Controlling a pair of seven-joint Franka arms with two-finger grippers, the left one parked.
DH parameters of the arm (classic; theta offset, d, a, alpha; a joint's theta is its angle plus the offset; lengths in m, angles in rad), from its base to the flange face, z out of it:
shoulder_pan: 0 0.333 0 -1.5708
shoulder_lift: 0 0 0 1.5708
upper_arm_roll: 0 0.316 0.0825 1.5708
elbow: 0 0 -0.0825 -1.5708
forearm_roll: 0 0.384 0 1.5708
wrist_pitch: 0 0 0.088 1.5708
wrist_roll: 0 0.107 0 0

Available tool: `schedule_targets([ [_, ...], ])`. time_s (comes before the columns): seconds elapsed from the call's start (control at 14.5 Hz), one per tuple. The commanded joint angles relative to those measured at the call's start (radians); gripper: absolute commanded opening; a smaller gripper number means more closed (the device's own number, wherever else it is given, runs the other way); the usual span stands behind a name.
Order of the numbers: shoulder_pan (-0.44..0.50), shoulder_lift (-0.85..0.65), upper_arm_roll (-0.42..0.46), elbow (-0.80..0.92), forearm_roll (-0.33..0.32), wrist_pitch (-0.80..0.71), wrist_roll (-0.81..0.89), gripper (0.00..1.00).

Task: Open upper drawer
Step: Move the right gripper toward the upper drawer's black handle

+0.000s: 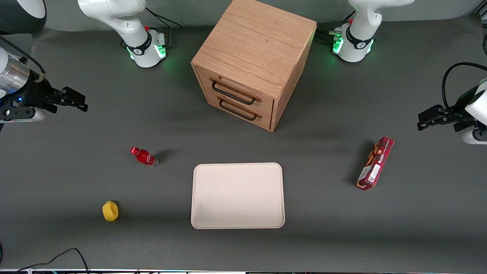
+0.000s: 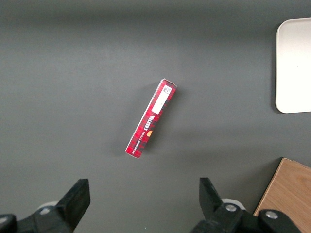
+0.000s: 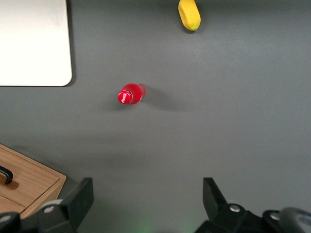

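Observation:
A light oak cabinet (image 1: 258, 49) stands at the middle of the table, set at an angle. Its upper drawer (image 1: 237, 88) is shut flush, with a thin black bar handle (image 1: 233, 94) across its front; the matching lower drawer (image 1: 239, 110) sits just under it. My right gripper (image 1: 76, 101) hovers above the table toward the working arm's end, well away from the cabinet, open with nothing between its fingers (image 3: 81, 196). A corner of the cabinet (image 3: 29, 182) shows in the right wrist view.
A cream tray (image 1: 237, 196) lies nearer the front camera than the cabinet. A red bottle (image 1: 144, 156) and a yellow object (image 1: 110, 211) sit toward the working arm's end. A red box (image 1: 375, 163) lies toward the parked arm's end.

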Motion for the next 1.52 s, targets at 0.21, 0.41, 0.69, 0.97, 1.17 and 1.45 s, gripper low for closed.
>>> schedule_targets([
  [0.21, 0.003, 0.009, -0.005, 0.031, -0.011, -0.021, 0.023, 1.00],
  [0.41, 0.009, 0.010, -0.001, 0.040, -0.019, -0.021, 0.021, 1.00],
  [0.69, 0.015, 0.010, 0.084, 0.127, 0.086, -0.100, 0.004, 1.00],
  [0.97, 0.017, 0.064, 0.300, 0.158, 0.189, -0.111, -0.014, 1.00],
  [1.17, 0.017, 0.186, 0.445, 0.198, 0.214, -0.091, -0.090, 1.00],
  [1.45, 0.017, 0.337, 0.529, 0.216, 0.219, -0.026, -0.379, 1.00],
])
